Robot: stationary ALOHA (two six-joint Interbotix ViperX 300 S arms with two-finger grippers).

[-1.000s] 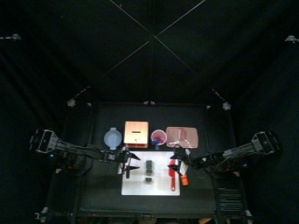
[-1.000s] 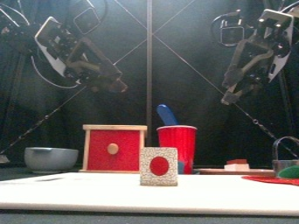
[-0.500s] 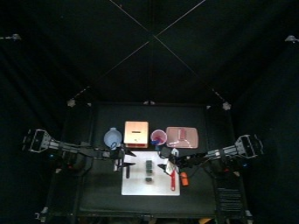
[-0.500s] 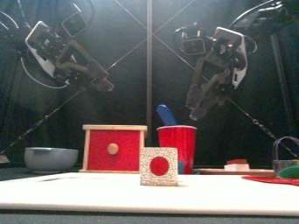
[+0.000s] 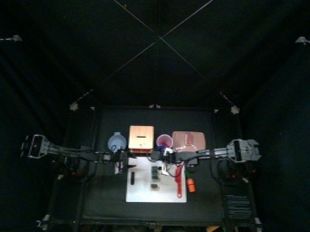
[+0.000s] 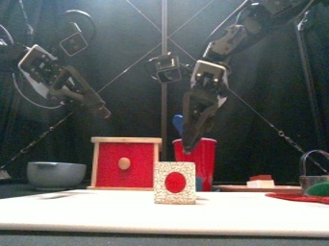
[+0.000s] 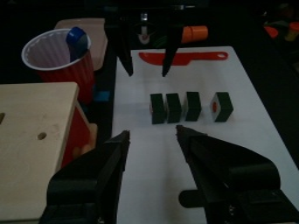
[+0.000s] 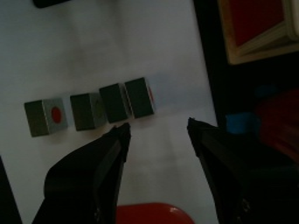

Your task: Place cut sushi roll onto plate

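Note:
The cut sushi roll [image 7: 187,105] lies as a row of several dark pieces on the white board [image 7: 239,131]; one end piece shows a red centre. The row also shows in the right wrist view as sushi pieces [image 8: 93,109]. The front view has one piece [image 6: 175,183] end-on. My right gripper [image 8: 158,129] hangs open just above the row, holding nothing; in the front view that right gripper [image 6: 193,135] is over the board's middle. At the board's left edge my left gripper [image 7: 152,162] is open and empty. The plate [image 5: 190,140], copper-toned, sits behind the board at the right.
Behind the board stand an orange-tan box [image 5: 141,139], a red cup [image 6: 195,159] with a blue thing in it, and a grey bowl [image 6: 57,174]. A red-handled knife [image 7: 187,57] lies on the board's right side.
My right arm has swung in from the right and come down over the board's middle, jaws still open. The left arm has drawn back to the left and sunk lower.

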